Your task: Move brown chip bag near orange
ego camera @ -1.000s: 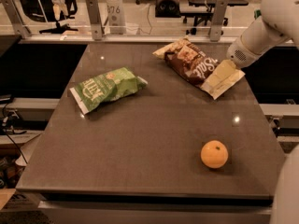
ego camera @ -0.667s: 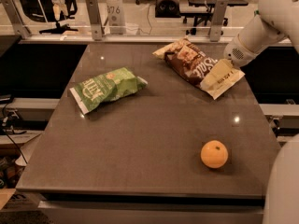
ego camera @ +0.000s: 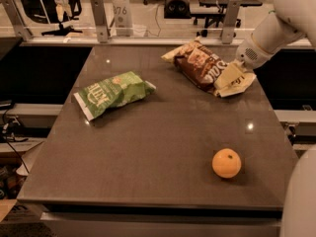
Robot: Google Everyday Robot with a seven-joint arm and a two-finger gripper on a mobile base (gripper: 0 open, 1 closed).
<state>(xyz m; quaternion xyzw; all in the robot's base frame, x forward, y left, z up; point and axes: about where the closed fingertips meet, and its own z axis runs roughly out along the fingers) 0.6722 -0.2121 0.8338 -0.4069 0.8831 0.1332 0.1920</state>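
The brown chip bag (ego camera: 202, 65) lies at the back right of the dark table (ego camera: 148, 147), its cream near end pointing to the right. My gripper (ego camera: 228, 76) comes in from the upper right on the white arm (ego camera: 276, 26) and is down at that near end of the bag, touching or just over it. The orange (ego camera: 226, 163) sits near the front right of the table, well in front of the bag and apart from it.
A green chip bag (ego camera: 112, 93) lies at the middle left of the table. A metal rail with posts (ego camera: 98, 19) runs along the far edge. The white robot body (ego camera: 301, 201) fills the lower right corner.
My arm and gripper have shifted slightly left onto the bag's near end. That end has buckled and shifted; the green bag and the orange have not moved.
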